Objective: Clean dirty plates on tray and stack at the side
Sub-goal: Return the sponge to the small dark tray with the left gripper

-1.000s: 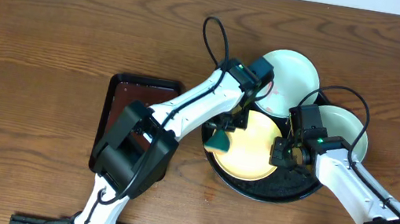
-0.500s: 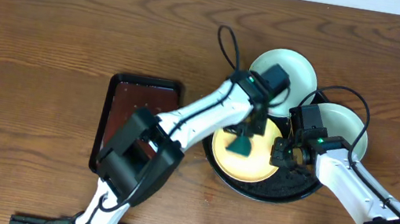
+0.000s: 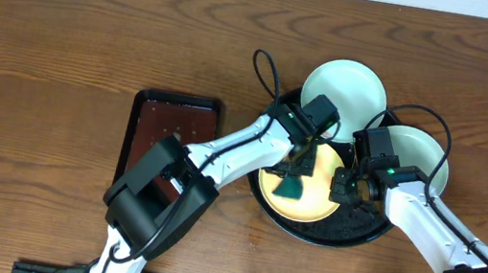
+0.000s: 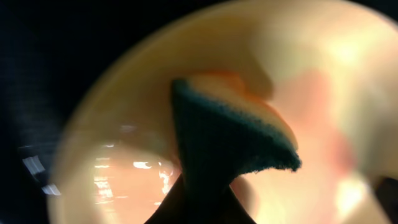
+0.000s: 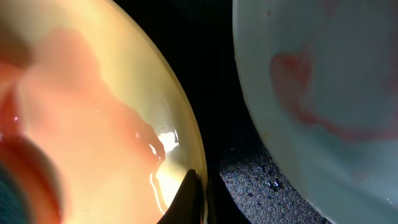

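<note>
Pale yellow round shallow plate point(image 3: 318, 194) lies flat, hollow upward, in the front left part of the large round black tray point(image 3: 351, 233). Being round, it has no long axis.

The left gripper point(image 3: 296, 170) is clamped on a dark teal sponge point(image 4: 224, 143), which is pressed to the plate's red-smeared face. The right gripper point(image 3: 344, 191) is closed tight at the plate's rim, right of the tray's centre. I cannot tell whether it pinches the rim.

Risk: if that brace slips, sponge pressure could shove the plate into the two pale mint plates point(image 3: 347, 82) at the tray's far and right edges.
</note>
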Motion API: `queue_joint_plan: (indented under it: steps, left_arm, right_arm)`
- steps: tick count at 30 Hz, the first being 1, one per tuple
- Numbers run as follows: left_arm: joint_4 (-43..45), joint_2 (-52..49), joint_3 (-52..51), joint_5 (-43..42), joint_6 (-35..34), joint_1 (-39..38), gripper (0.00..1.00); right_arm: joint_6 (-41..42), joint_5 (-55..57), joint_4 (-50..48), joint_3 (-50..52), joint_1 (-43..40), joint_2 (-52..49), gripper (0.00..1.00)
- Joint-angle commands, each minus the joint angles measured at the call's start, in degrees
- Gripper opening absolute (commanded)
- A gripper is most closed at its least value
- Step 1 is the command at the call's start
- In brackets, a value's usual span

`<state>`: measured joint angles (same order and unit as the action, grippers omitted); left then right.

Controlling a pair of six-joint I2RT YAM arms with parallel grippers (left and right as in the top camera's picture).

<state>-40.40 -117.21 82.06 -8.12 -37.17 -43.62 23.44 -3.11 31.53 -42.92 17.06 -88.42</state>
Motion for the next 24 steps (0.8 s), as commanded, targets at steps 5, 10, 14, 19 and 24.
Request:
queue_joint_plan:
  steps: [5, 10, 14, 19, 24]
  left_arm:
    - [-8.72, -2.67, 2.12, 19.41, 1.92, 3.39, 0.08]
    - [-12.28, -2.58, 6.45, 20.15, 3.04, 3.3, 0.08]
    - [-16.79, -1.97, 11.39, 15.82, 3.04, 3.39, 0.08]
    - [-21.44, 3.17, 15.02, 10.21, 3.08, 4.46, 0.08]
    - [-27.91, 11.74, 14.97, 11.52, 6.47, 8.81, 0.08]
  right_arm:
    - [-1.25, 1.18, 0.66, 1.05, 0.28, -0.79, 0.01]
    - [-1.22, 1.16, 0.68, 1.05, 0.28, -0.79, 0.01]
    - [-1.22, 1.18, 0.68, 1.05, 0.28, -0.79, 0.01]
    - [-1.25, 1.16, 1.01, 1.05, 0.28, -0.79, 0.01]
    - [-2.32, 1.09, -0.52, 0.76, 0.28, -0.59, 0.01]
